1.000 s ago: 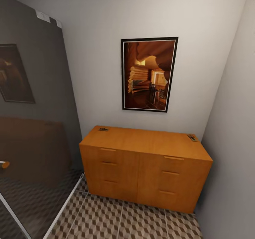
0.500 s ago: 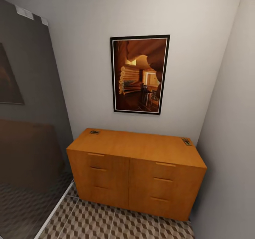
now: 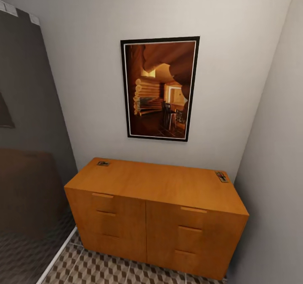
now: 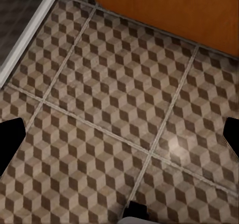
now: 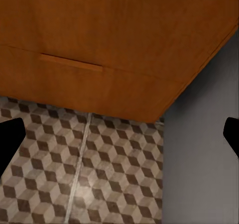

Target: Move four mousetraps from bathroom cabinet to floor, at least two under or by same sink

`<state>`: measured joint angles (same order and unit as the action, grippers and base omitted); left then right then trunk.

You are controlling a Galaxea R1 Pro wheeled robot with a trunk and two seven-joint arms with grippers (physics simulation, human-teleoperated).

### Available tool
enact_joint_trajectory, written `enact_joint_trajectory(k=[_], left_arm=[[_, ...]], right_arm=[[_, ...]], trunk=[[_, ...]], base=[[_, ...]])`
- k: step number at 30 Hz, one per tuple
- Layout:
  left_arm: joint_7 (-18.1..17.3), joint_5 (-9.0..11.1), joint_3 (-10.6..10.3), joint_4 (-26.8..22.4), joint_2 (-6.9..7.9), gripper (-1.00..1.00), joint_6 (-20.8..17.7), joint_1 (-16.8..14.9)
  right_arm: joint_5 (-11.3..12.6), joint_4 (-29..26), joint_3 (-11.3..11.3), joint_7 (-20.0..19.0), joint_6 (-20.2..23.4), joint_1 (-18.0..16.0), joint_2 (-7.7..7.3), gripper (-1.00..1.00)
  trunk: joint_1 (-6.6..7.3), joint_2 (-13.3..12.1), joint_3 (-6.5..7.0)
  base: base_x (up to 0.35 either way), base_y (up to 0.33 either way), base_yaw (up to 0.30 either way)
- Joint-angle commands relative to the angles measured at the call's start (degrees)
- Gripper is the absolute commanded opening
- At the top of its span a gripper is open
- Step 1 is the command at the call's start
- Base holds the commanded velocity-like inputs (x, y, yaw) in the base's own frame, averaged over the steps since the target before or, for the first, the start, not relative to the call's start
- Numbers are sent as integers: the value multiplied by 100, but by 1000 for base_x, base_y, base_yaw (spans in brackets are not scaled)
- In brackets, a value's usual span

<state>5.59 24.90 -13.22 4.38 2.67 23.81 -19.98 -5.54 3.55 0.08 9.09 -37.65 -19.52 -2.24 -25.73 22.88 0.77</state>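
— Where were the mousetraps?

— I saw two mousetraps (image 3: 103,163) on the cabinet (image 3: 155,204), at its back corners near the wall.

— And the jaws?

— Both were spread wide above the bathroom floor (image 4: 119,119), holding nothing, ready for reaching.
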Motion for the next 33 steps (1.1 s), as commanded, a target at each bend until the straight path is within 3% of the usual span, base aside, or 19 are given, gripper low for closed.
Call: enact_joint_trajectory(k=[1,10,21,33], left_arm=[[12,24,-49,19,-3,100,27,-6],[12,24,-48,19,-3,100,27,-6],[12,29,-49,19,-8,100,27,-6],[-49,34,-57,19,-138,100,20,-6]], right_arm=[[-60,23,0,49,-23,-8,-2,100],[-61,23,0,49,-23,-8,-1,100],[-48,23,-4,49,-24,-8,-3,100],[-63,28,4,57,-23,-8,-4,100]], trunk=[[-5,4,-2],[-5,4,-2],[-5,4,-2],[-5,4,-2]], base=[[314,-9,0],[275,-2,0],[31,0,0],[0,0,0]])
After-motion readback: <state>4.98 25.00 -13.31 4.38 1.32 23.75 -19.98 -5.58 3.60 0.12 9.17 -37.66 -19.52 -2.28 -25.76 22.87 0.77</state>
